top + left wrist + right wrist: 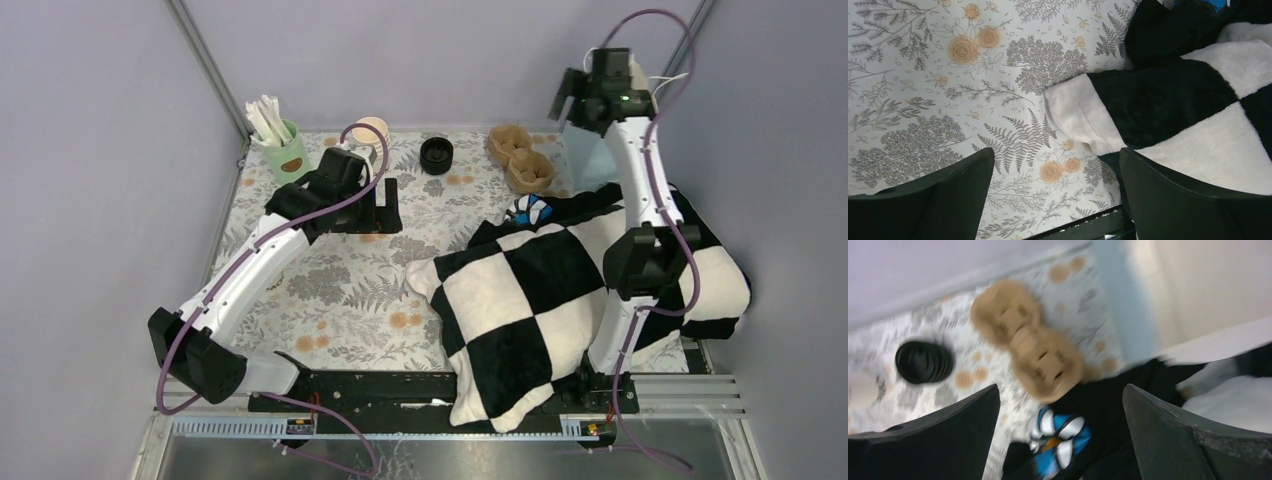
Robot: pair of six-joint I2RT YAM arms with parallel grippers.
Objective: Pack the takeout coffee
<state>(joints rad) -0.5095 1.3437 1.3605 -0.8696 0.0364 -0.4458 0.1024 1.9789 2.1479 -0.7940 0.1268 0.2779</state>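
A cream paper cup (370, 129) stands at the back of the table, partly hidden behind my left arm; I cannot tell if it is the single takeout coffee or the nested stack. A cream edge with dark marks shows at the left border of the blurred right wrist view (857, 390). A stack of black lids (436, 155) stands to its right, and also shows in the right wrist view (924, 361). My left gripper (375, 213) is open and empty just in front of the cup, over the floral cloth (1055, 200). My right gripper (572, 100) is open and empty, raised high at the back right (1060, 440).
A mint-green cup of white sticks (283, 150) stands back left. A brown pulp cup carrier (520, 158) (1030, 345) and a pale bag (592, 152) are back right. A blue-and-white ball (528, 210) (1060, 437) lies by a black-and-white checked blanket (540, 300) (1198, 100).
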